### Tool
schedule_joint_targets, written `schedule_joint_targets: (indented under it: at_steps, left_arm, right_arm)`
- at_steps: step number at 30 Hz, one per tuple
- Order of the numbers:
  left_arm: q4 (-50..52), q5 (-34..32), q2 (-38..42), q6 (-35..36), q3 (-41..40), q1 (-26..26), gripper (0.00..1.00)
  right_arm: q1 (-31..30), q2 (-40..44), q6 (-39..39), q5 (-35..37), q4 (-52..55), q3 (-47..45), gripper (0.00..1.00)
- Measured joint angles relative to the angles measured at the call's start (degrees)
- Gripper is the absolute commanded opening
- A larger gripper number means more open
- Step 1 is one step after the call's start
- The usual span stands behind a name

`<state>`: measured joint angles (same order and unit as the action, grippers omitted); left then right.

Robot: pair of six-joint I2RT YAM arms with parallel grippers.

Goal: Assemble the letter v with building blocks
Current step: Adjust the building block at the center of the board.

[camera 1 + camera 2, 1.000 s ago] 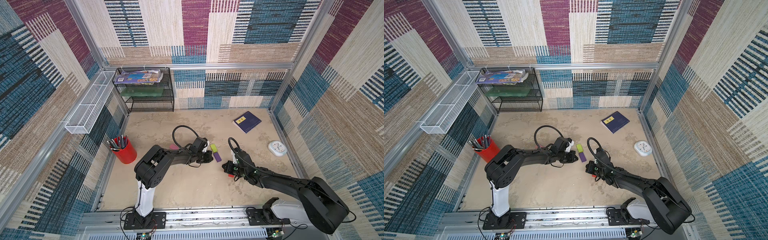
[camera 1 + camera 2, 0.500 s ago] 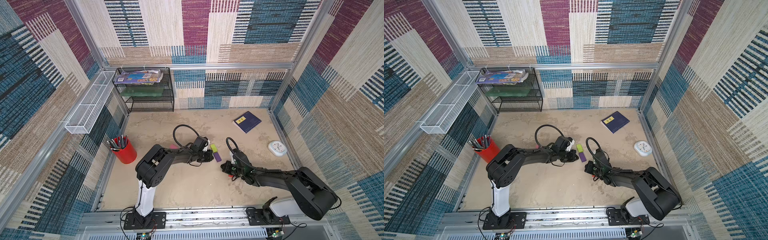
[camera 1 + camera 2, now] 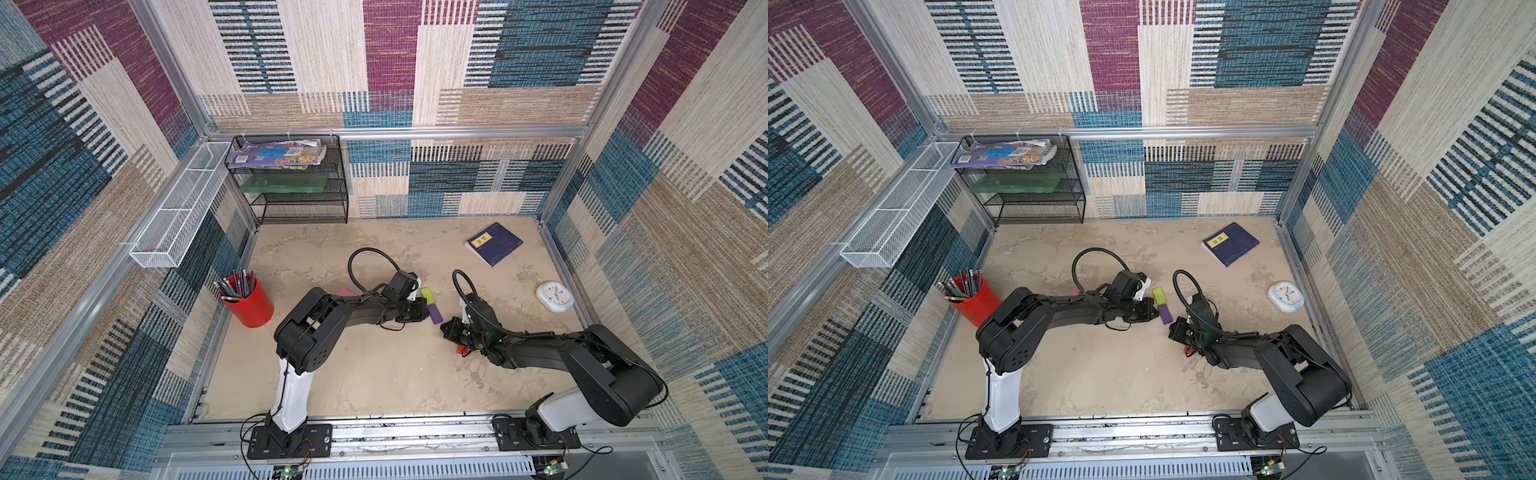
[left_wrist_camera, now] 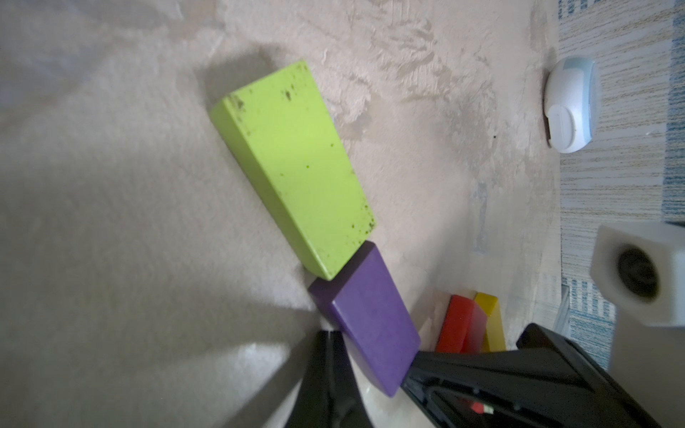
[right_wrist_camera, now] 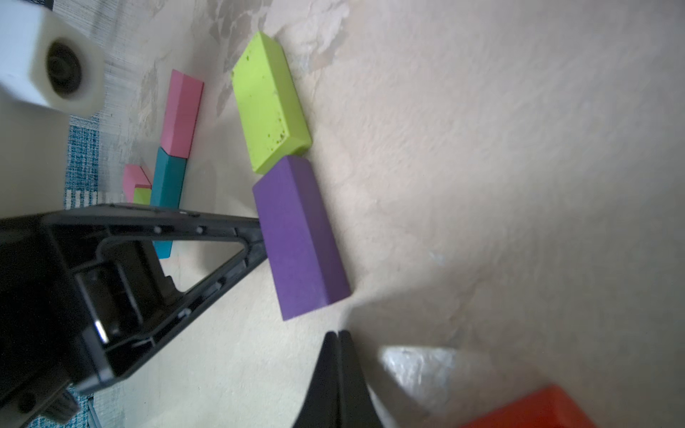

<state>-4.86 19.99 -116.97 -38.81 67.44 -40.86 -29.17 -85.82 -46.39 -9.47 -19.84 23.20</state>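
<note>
Mottled beige tabletop (image 3: 374, 374) lies between woven patchwork walls (image 3: 390, 62). On it a purple block (image 5: 300, 237) lies flat, one end touching a corner of a lime green block (image 5: 270, 103), the pair making a slightly bent line. The left gripper (image 4: 329, 335), jaws pressed together and empty, has its tip against the purple block's long side. The right gripper (image 5: 339, 335), jaws likewise pressed together on nothing, points at that block's free end from just beside it; whether it touches cannot be told. Past the left gripper, away from the right one, a pink block (image 5: 181, 115) and a teal block (image 5: 168, 185) lie end to end, the teal's middle hidden by the gripper's finger; a small pink block (image 5: 133, 176) and a small lime block (image 5: 142, 196) touch just beyond. Under the right gripper's body sits a red block (image 4: 461, 326) with a yellow block (image 4: 489, 318) against it. Well off the right gripper's outer side lie a clock (image 3: 555, 296) and a dark blue book (image 3: 494, 244); far to the left of the left gripper stands a red cup (image 3: 249, 305).
</note>
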Motion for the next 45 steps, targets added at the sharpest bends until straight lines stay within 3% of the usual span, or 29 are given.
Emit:
schedule_joint_targets:
  at_steps: [45]
  left_arm:
    - [5.46, -1.64, -0.35, 1.11, 3.13, 0.09, 0.0]
  right_arm:
    - [3.67, -3.08, 1.33, -4.02, 0.48, 2.97, 0.0]
